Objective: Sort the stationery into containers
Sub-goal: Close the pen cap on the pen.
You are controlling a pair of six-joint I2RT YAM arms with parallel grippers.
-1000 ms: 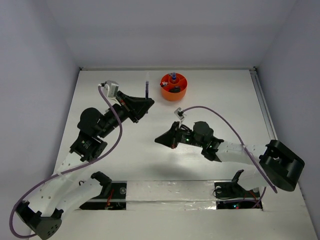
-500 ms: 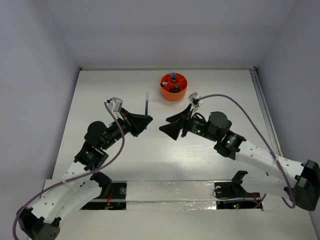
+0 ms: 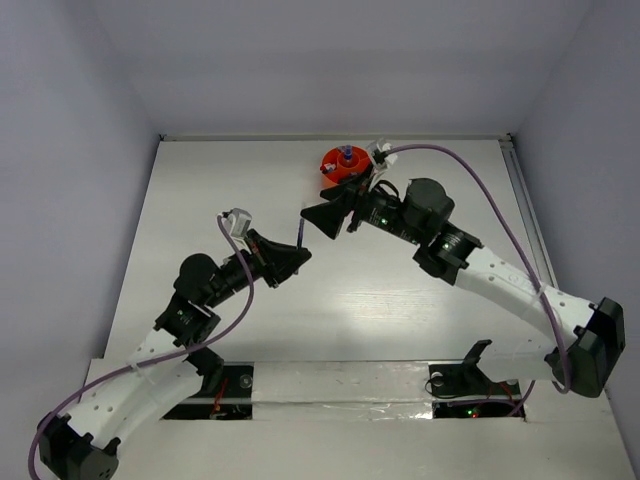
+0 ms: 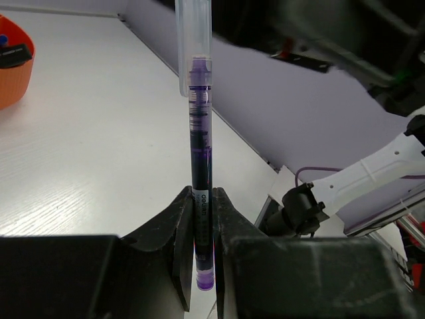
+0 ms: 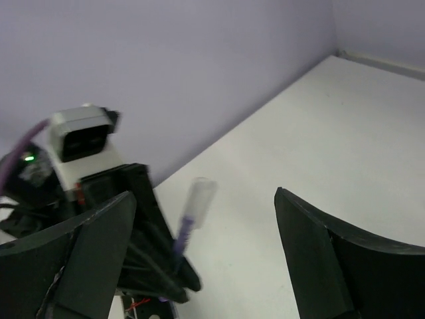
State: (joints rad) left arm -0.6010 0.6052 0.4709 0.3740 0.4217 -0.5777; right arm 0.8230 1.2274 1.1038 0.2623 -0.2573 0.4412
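Above the middle of the table (image 3: 200, 190), the left gripper (image 4: 201, 219) pinches the lower end of a purple pen (image 4: 200, 153) and holds it upright, clear cap on top. The right gripper (image 5: 206, 232) faces it with fingers spread wide, and the pen's free end lines up with the gap, touching neither. The orange tub (image 3: 338, 178) sits just behind. A clean handover probably means closing squarely on the capped part, clear of the left fingers, before the left lets go.

The pen (image 4: 200, 166) was clear, glossy plastic under a translucent cap. The jaws of the left gripper (image 4: 200, 206) looked like matt black plastic. The table (image 4: 80, 146) was white and matt with a faint grain. The tub (image 4: 13, 73) was smooth orange plastic.
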